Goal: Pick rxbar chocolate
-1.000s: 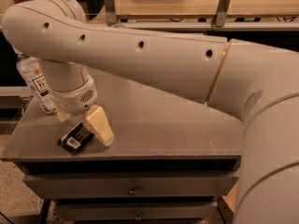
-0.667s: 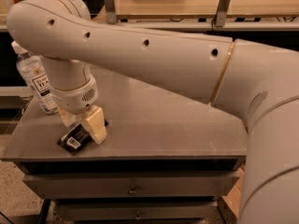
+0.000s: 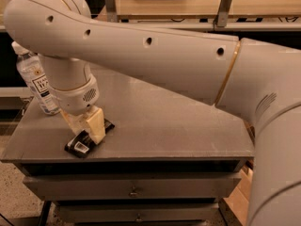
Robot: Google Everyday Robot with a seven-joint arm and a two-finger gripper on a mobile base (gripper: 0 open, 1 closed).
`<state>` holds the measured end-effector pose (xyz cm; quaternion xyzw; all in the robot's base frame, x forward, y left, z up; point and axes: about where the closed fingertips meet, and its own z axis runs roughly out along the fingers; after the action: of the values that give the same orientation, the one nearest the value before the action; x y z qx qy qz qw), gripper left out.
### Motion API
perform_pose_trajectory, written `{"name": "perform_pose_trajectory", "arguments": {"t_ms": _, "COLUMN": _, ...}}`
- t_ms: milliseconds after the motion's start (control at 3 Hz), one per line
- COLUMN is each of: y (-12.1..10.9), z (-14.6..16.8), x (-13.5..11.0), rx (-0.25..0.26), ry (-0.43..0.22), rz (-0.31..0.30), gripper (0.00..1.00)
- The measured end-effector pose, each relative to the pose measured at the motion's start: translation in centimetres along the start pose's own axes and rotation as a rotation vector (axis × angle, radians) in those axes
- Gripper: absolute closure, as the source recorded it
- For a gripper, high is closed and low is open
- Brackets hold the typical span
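- Your cream gripper (image 3: 86, 130) hangs over the black rxbar chocolate (image 3: 78, 146), which has a white patch at one end.
- Your off-white arm (image 3: 155, 55) has a gold band.
- Grey table (image 3: 169, 121); clear bottle (image 3: 35, 81), white label.

You've got a grey metal cabinet (image 3: 178, 126) with drawers (image 3: 164, 187) up front, speckled floor (image 3: 14, 197) lower left, and a wooden bench (image 3: 188, 4) behind; gripper (image 3: 87, 133) sits low over the cabinet's front-left corner.
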<state>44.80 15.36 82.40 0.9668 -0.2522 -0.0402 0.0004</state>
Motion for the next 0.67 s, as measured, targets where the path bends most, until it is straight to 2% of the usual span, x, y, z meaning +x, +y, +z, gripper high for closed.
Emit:
{"name": "perform_pose_trajectory", "arguments": {"t_ms": 333, "y": 0.0, "z": -0.6, "x": -0.2, "rx": 0.007, "ry": -0.002, "rz": -0.008, "gripper": 1.00}}
{"name": "perform_pose_trajectory", "arguments": {"t_ms": 667, "y": 0.0, "z": -2.8, "x": 0.4, "rx": 0.052, "ry": -0.004, "rz": 0.007, "gripper": 1.00}}
